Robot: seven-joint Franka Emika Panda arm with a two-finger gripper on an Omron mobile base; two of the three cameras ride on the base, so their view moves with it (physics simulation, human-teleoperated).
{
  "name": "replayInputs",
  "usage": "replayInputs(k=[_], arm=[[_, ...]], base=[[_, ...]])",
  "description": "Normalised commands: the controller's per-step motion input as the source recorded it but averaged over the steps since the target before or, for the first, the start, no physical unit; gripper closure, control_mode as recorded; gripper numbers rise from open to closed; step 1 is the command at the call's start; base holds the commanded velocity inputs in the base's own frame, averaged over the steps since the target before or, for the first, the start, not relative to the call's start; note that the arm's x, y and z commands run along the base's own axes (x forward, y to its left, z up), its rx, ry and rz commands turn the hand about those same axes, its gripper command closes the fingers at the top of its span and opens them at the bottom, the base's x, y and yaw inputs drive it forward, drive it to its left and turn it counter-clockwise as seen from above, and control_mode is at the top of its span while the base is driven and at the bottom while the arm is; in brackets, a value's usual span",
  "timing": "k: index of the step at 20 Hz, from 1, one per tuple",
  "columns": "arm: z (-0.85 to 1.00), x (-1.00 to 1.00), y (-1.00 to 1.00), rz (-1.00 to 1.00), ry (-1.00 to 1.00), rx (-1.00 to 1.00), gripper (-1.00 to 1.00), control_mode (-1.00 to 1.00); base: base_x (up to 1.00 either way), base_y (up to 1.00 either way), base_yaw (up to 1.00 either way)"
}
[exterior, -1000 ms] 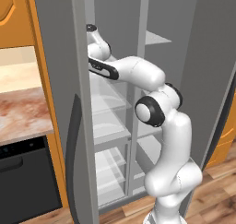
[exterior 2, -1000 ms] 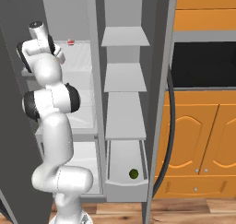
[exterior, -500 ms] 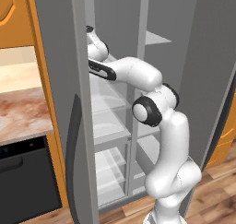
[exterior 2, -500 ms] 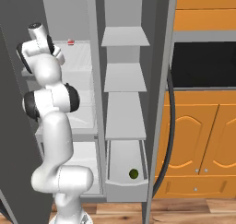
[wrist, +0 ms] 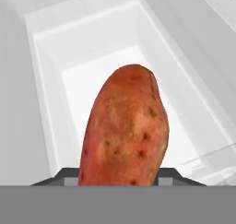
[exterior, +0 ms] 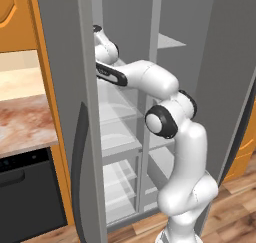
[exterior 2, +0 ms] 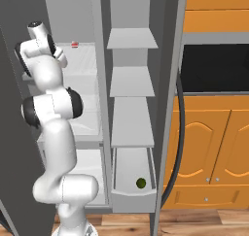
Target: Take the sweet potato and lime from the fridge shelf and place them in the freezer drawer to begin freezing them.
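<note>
One sweet potato (wrist: 124, 128) dominates the hand view, standing tall and reddish-orange right at the 6 o'clock edge, its lower end sitting between the two dark tips of the end effector (wrist: 120, 178). Those tips peek out on either side of its base, hugging it closely, so the end effector looks clamped on the sweet potato. Behind it, toward 12 o'clock, the pale rim and glassy floor of the fridge shelf (wrist: 55, 38) stretch away, bright and white.

Over to the right base view: the arm reaches high into the wide left compartment, and a small red speck of the sweet potato (exterior 2: 75, 44) shows at about 3 o'clock from the wrist, just above the clear fridge shelf (exterior 2: 87, 60). Whether it touches the shelf I cannot tell.

Down low in the narrower compartment, the freezer drawer (exterior 2: 131, 193) stands pulled out, and the lime (exterior 2: 141, 183) rests on its flat light bottom, toward the 3 o'clock side, well apart from the end effector.

From the left base view, the arm bends up and disappears behind the grey fridge door (exterior: 65, 87) at roughly 10 o'clock.
</note>
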Motion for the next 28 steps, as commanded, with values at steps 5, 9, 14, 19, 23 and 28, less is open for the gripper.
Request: replayInputs(k=[5,9,14,19,23,28], arm=[[0.04,-1.0,-0.35,0.0,-0.1,0.03,1.0,-1.0],[0.07,-1.0,-0.45,0.0,-0.18,0.05,1.0,-1.0],[0.05,-1.0,-0.58,0.0,-0.22,0.07,1.0,-1.0],[0.03,-1.0,-0.57,0.0,-0.14,0.03,1.0,-1.0],[-0.16,-1.0,-0.46,0.0,-0.04,0.0,1.0,-1.0],[-0.11,-1.0,-0.56,0.0,0.0,0.0,1.0,-1.0]], base=[[0.0,0.0,0.0],[0.0,0.0,0.0],[0.0,0.0,0.0],[0.0,0.0,0.0],[0.0,0.0,0.0],[0.0,0.0,0.0]])
